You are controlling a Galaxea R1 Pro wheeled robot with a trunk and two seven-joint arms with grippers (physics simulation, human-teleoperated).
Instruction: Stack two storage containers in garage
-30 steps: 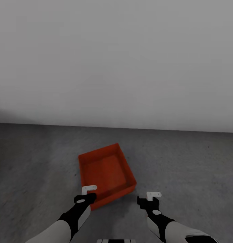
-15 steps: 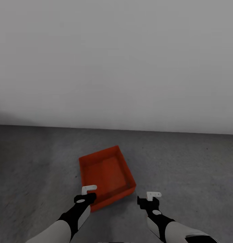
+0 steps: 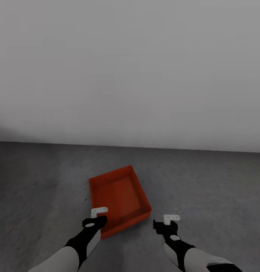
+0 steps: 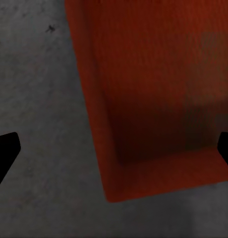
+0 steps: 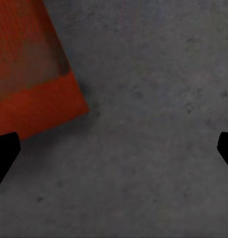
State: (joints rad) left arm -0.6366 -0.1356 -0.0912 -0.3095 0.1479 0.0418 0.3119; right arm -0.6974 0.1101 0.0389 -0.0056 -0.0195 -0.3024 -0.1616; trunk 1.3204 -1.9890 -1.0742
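One red-orange container (image 3: 119, 198), lidless, straight-sided, empty, skewed on the grey floor (image 3: 205, 181) near a white wall (image 3: 130, 71), my left tool (image 3: 96, 217) above its near corner, right tool (image 3: 168, 223) beside it, both wide, holding nothing

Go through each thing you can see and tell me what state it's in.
Storage container: upright on the concrete floor, open-topped, empty, held by neither gripper.
Left gripper: jaws open, empty, above the container's near corner.
Right gripper: jaws open, empty, over bare floor beside the container.
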